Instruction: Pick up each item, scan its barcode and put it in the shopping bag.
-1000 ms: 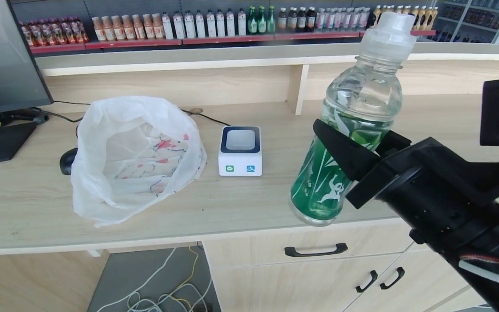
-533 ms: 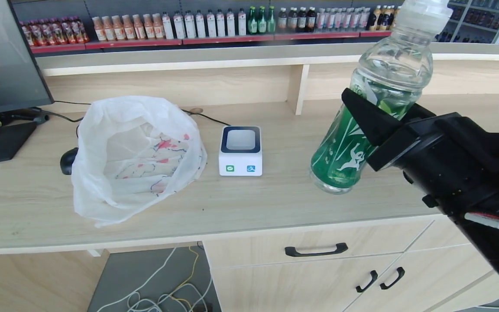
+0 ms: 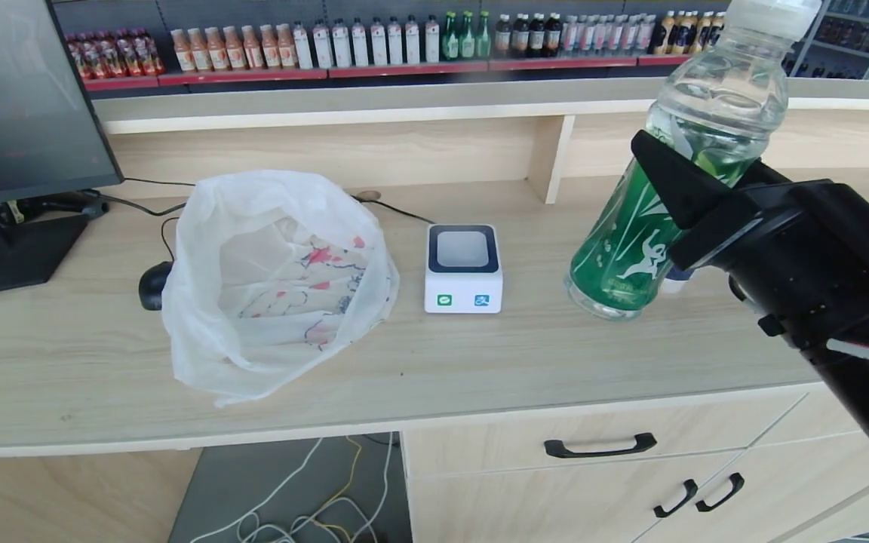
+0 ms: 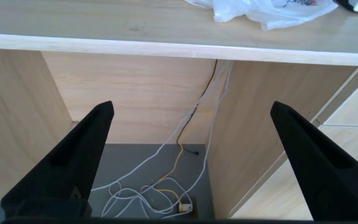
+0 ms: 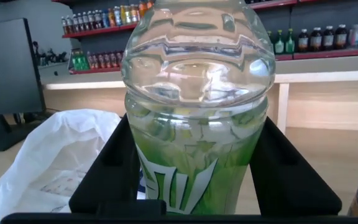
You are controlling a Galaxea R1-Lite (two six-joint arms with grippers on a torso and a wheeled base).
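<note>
The left tool (image 4: pixel 191 106) hangs out past the surface (image 4: pixel 104 31) edge, its sides wide apart. The right tool (image 3: pixel 695 162) is squeezed tight on the bottle (image 3: pixel 631 241), held tilted above the surface. It looks smooth and heavy, so it could slip. Swung low, it might knock the scanner (image 3: pixel 463 268) or bag (image 3: pixel 276 279). It is clear, with a green wrap.

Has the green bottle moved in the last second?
Yes. Held in the right claw, the green bottle went from over the counter's front edge back to beside the white scanner.
</note>
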